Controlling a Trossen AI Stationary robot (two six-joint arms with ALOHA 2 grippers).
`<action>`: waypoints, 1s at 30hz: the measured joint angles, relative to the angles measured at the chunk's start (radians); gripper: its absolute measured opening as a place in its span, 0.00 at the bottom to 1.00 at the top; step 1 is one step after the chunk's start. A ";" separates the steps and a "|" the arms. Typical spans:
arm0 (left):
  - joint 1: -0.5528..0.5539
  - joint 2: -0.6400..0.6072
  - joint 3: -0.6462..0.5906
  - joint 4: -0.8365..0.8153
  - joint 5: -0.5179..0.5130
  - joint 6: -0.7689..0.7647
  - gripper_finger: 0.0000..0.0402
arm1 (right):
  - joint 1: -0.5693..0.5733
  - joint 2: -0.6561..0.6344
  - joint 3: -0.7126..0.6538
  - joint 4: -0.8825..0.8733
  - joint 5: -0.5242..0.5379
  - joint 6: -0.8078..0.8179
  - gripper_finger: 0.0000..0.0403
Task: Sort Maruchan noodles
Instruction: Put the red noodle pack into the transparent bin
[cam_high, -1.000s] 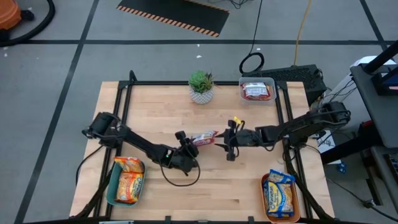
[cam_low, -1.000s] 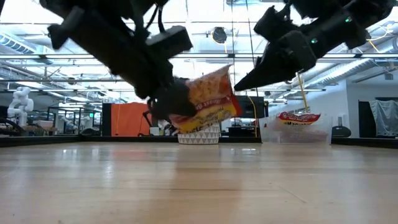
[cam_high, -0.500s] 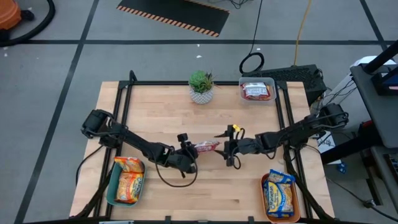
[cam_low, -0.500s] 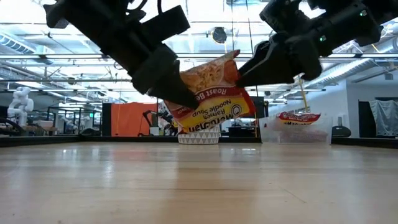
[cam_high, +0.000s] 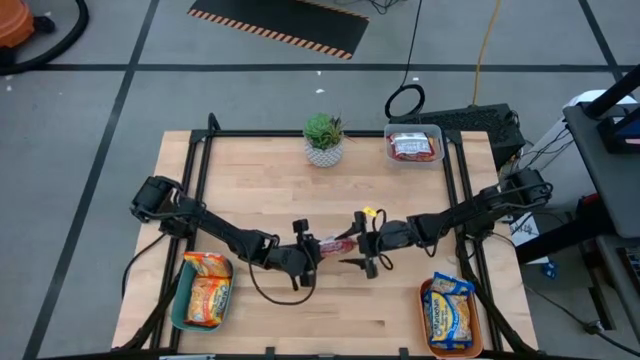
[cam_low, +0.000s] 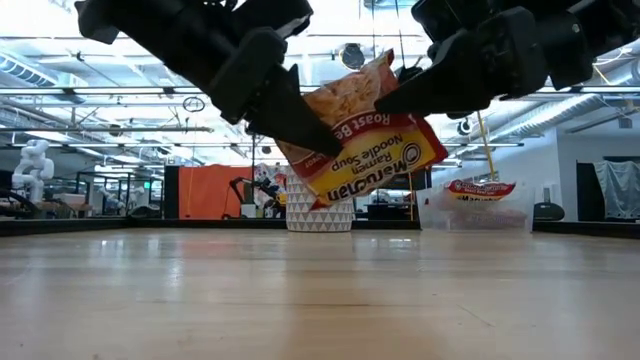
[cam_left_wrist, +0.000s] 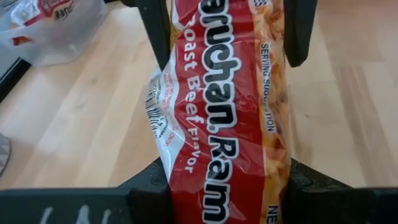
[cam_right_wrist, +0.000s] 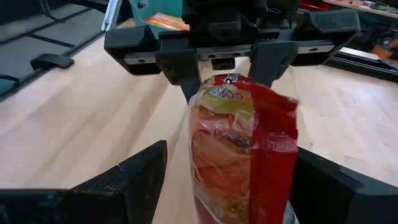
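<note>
Potted plant (cam_high: 323, 139) – clear tub (cam_high: 414, 146) – trays (cam_high: 182, 300)

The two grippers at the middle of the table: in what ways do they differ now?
The left gripper is shut on the red noodle packet; the right gripper is open around the packet's other end. The left gripper reaches in from the table's left, the right gripper from its right. Both are raised above the table.

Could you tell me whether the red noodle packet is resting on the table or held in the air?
In the air: the left tool grips the red packet above the tabletop.
</note>
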 joint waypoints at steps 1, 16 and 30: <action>0.000 0.000 0.000 0.003 0.001 0.000 0.37 | 0.000 -0.001 0.000 0.001 -0.004 0.008 0.70; 0.001 0.000 0.000 0.037 0.003 -0.003 0.37 | -0.010 -0.001 0.000 0.013 -0.050 0.039 0.50; -0.003 0.000 0.000 0.037 0.003 -0.013 0.37 | -0.027 -0.001 0.000 0.013 -0.054 0.034 0.33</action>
